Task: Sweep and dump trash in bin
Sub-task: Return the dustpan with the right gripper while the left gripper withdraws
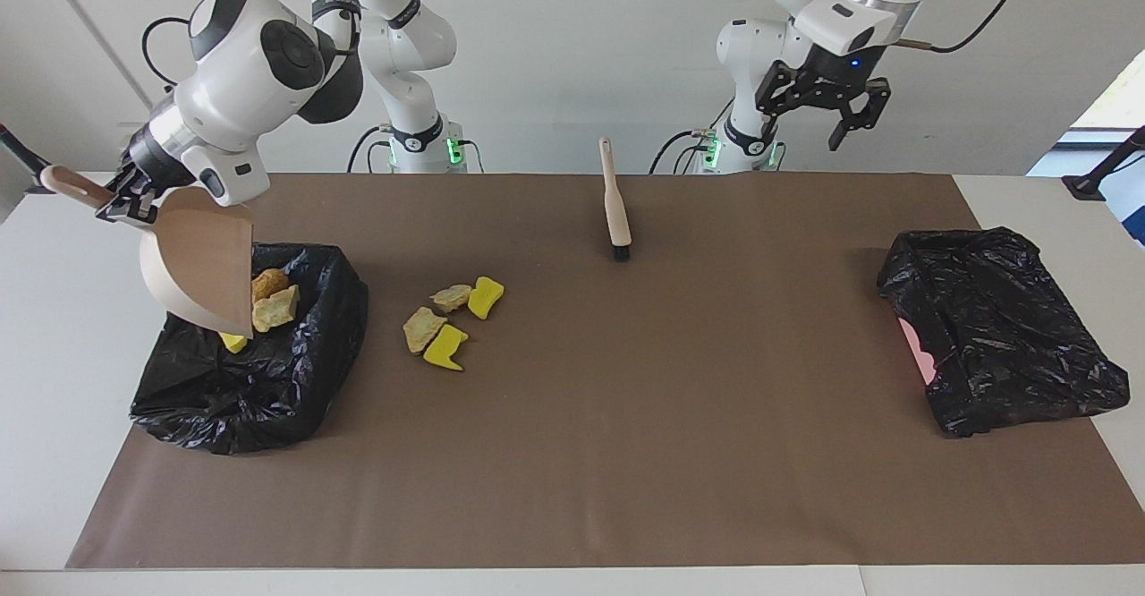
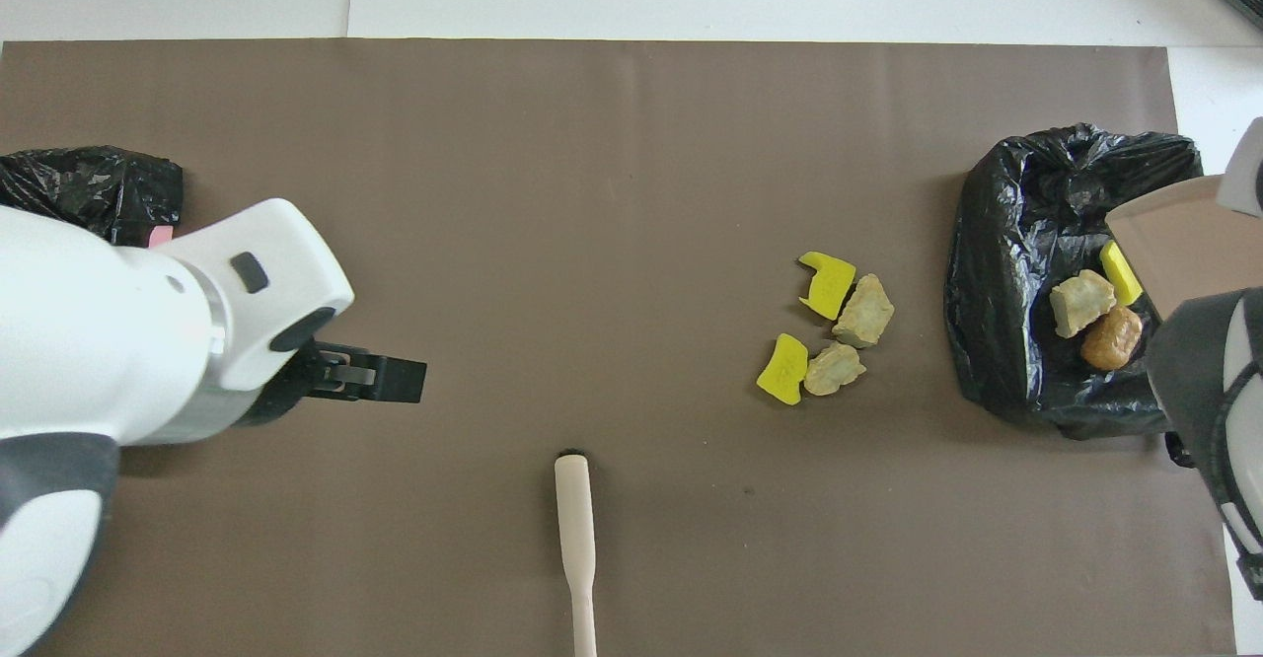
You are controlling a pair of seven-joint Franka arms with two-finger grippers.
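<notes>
My right gripper (image 1: 125, 202) is shut on the handle of the pink-beige dustpan (image 1: 201, 260), held tilted mouth-down over the black bin bag (image 1: 268, 372) at the right arm's end. A golden-brown lump (image 1: 268, 283), a beige lump (image 1: 275, 310) and a yellow lump (image 1: 233, 342) lie in the bin below the pan's lip. Two yellow lumps (image 1: 486, 296) and two beige lumps (image 1: 421, 327) lie together on the mat beside the bin. The overhead view shows the pan (image 2: 1184, 243) and the bin (image 2: 997, 272). My left gripper (image 1: 845, 122) moves open and empty, high over the mat.
A brush (image 1: 614, 207) with a beige handle and black bristles rests on the brown mat (image 1: 626, 453) near the robots, about mid-table. A second black bag (image 1: 997, 327) with a pink edge showing (image 1: 917, 350) lies at the left arm's end.
</notes>
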